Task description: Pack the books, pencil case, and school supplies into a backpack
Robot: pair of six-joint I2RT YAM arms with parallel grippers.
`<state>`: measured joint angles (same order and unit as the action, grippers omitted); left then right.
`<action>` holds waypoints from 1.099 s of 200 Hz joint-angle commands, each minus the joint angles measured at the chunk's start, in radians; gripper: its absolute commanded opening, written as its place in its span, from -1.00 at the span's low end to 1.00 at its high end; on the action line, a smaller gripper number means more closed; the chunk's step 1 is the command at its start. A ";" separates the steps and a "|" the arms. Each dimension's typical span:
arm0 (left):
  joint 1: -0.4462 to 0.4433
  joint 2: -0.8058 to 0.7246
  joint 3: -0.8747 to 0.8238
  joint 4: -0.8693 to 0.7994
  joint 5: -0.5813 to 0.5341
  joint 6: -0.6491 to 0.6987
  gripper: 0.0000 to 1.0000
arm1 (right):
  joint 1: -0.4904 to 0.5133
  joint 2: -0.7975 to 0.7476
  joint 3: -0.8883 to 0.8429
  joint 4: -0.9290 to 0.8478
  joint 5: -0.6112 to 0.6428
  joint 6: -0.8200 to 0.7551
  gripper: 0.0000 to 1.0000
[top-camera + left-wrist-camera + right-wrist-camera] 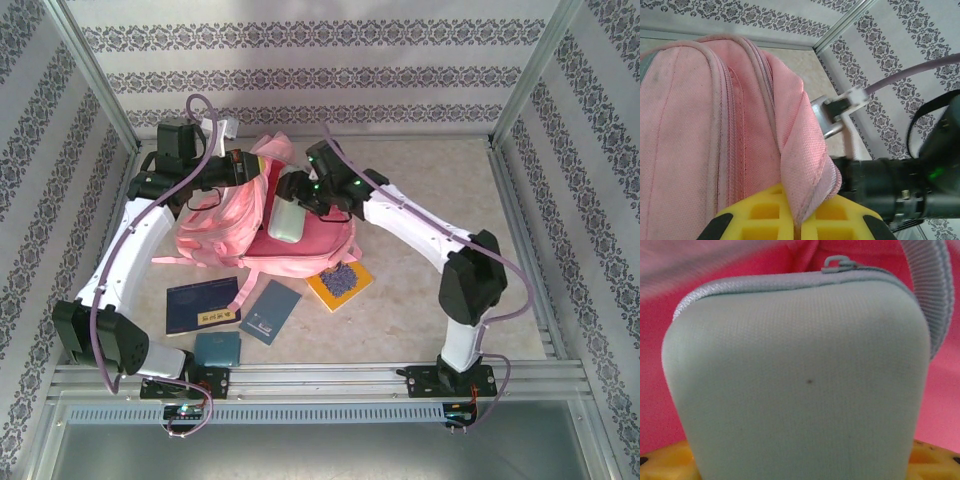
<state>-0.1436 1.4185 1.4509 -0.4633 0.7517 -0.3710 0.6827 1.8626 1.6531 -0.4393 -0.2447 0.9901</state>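
The pink backpack (225, 225) lies at the table's middle left with its mouth open toward the right. My left gripper (243, 166) is shut on a fold of the backpack's upper flap (805, 150), which is pinched between the yellow fingers (760, 220), and holds it up. My right gripper (297, 193) is opening around the pale green pencil case (285, 221), which hangs end-down over the darker pink opening (310, 240). Up close the pencil case (800, 390) spans the gap between the yellow fingertips (670, 462). A navy book (203, 305), a teal book (270, 312), a small teal book (217, 348) and a yellow book (340, 282) lie flat in front.
The books spread along the near side between the two arm bases. Patterned walls with metal posts (520, 80) close in the table on three sides. The right arm (920, 185) reaches in close beside the held flap.
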 commanded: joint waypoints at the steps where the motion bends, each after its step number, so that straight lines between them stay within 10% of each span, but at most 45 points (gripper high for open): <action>1: -0.005 -0.064 0.023 0.158 0.054 -0.003 -1.00 | 0.015 0.081 0.048 0.161 -0.013 0.115 0.28; 48: -0.005 -0.057 0.025 0.160 0.053 -0.006 -1.00 | 0.034 0.242 0.166 0.216 0.059 0.109 0.96; 178: -0.004 -0.036 0.022 0.119 0.003 0.020 -1.00 | 0.037 -0.341 -0.336 0.274 0.290 -0.425 0.90; 220: -0.004 -0.040 0.014 0.100 -0.019 0.035 -1.00 | 0.103 -0.618 -0.648 0.441 0.115 -0.788 0.62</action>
<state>-0.1436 1.4185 1.4509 -0.4637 0.7242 -0.3695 0.7403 1.3384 1.1278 -0.0975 -0.0166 0.4797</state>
